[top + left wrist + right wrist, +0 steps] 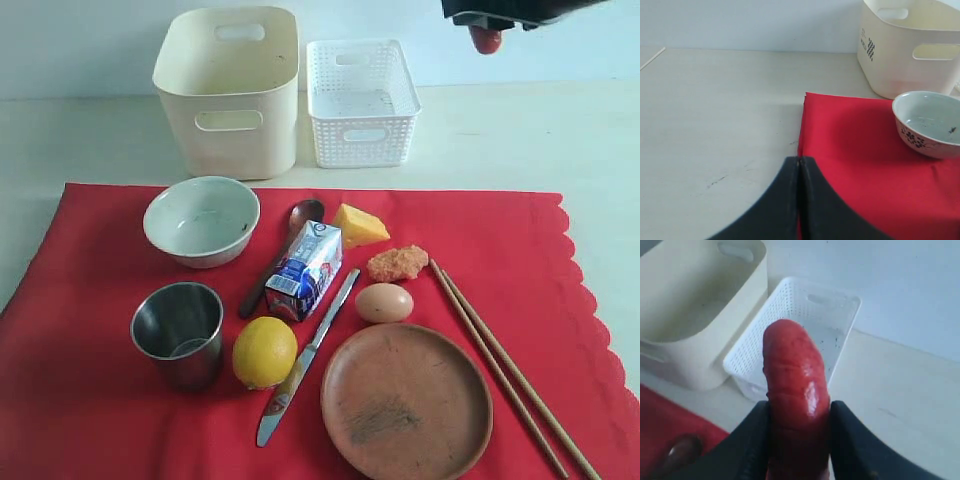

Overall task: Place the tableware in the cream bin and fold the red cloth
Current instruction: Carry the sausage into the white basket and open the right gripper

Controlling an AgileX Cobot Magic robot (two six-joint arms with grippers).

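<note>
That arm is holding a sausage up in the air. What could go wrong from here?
The right gripper pinches the glossy sausage with just two fingers, so it might slip and fall. The white basket stands beside the cream bin, so a badly aimed drop could land in the wrong one.

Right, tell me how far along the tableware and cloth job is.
Done: nothing visible; the tall cream plastic bin looks empty. In hand: the right hand grips a glossy red sausage, not tableware. Remaining: pale green-white bowl, steel cup, wooden spoon, metal knife, round brown plate and wooden chopsticks lie on the unfolded red cloth.
</note>
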